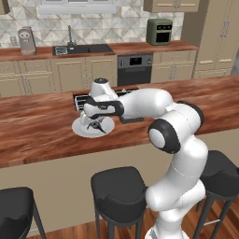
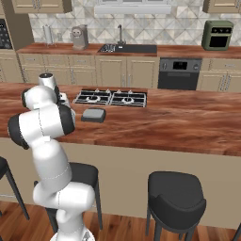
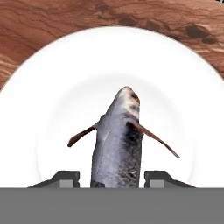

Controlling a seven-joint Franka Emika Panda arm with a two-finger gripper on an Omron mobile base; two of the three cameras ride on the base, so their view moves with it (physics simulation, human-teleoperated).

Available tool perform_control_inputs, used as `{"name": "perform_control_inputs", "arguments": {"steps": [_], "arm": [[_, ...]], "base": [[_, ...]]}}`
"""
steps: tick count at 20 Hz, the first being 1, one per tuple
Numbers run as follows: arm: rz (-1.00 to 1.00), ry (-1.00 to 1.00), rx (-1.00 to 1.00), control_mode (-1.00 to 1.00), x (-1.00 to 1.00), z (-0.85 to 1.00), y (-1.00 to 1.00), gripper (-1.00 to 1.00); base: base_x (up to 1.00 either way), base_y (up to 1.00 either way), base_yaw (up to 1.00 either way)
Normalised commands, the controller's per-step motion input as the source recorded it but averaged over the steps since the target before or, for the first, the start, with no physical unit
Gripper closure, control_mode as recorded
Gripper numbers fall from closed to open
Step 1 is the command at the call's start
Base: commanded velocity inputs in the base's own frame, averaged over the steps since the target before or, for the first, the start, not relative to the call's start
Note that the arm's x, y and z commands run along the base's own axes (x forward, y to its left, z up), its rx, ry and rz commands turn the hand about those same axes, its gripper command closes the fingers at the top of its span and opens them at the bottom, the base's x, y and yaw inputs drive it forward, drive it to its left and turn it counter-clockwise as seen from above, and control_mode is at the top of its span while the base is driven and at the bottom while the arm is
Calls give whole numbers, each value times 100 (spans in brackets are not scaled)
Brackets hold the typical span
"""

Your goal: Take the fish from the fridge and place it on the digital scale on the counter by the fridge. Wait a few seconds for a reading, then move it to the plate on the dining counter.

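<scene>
The round white plate [image 1: 79, 129] [image 3: 52, 87] lies on the reddish-brown dining counter [image 1: 37, 121], just in front of the black cooktop. On it rests the dark grey fish [image 3: 117, 144] [image 1: 97, 125], thin fins spread, head pointing away from the hand. My gripper [image 3: 111, 177] [image 1: 95, 121] hangs straight down over the plate, its fingertips [image 3: 65, 177] standing on either side of the fish's tail end with a small gap to it, so it is open. The digital scale [image 2: 93, 115] sits on the counter in front of the cooktop. The fridge is out of view.
The black gas cooktop [image 2: 110, 98] lies behind the plate and scale. Black stools [image 1: 119, 186] [image 2: 176, 193] line the island's near edge. Behind, the wall worktop carries a sink [image 2: 127, 48], with an oven [image 1: 135, 69] below and a green toaster oven [image 1: 159, 31].
</scene>
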Motion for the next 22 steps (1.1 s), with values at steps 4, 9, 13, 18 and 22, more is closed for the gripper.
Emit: {"name": "perform_control_inputs", "arguments": {"steps": [4,9,13,18,22], "arm": [[0,0,0,-100,0,0,0,-100],[0,0,0,-100,0,4,0,-100],[0,0,0,-100,-27,39,-1,-100],[0,-1,1,-100,-58,76,-18,-100],[0,0,0,-100,-57,65,-44,-100]], "base": [[0,0,0],[0,0,0],[0,0,0],[0,0,0],[0,0,0]]}}
